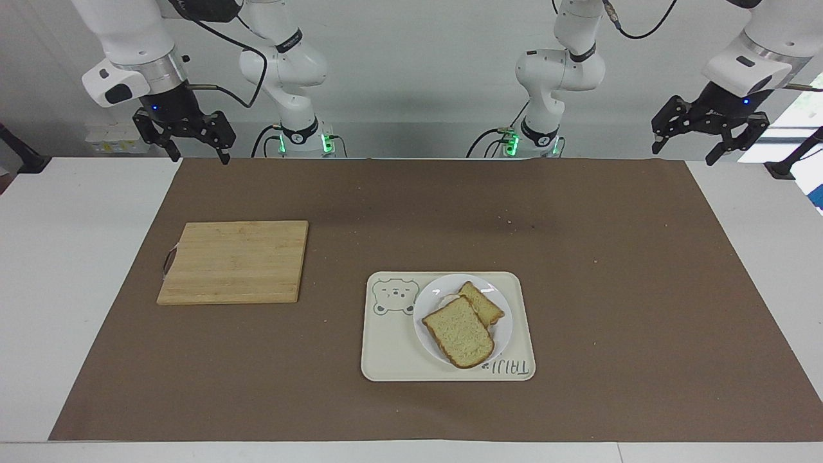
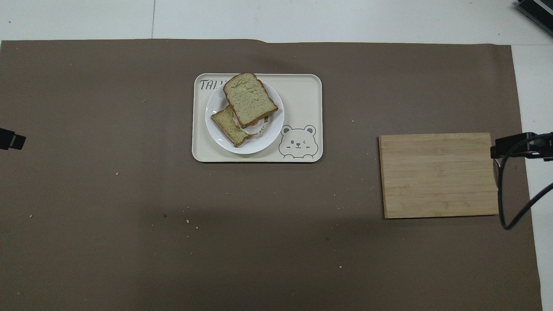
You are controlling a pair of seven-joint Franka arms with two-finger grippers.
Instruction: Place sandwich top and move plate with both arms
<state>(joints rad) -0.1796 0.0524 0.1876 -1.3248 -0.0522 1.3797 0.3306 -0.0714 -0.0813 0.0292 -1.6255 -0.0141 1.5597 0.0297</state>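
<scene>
Facing view: sandwich top (image 1: pixel 459 331) on plate (image 1: pixel 503 329), both fingers spread, empty.

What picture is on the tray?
A bear face, drawn in grey lines on the cream tray; clearest in the overhead view.

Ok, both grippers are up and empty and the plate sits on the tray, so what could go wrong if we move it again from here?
1. The sandwich top lies askew, overhanging the plate rim toward the tray lettering; a tilt could slide it off.
2. The smaller toasted slice sticks out loose from under it and may shift.
3. The plate rim sits close to the tray edge, leaving the open left gripper and right gripper little finger room.
</scene>
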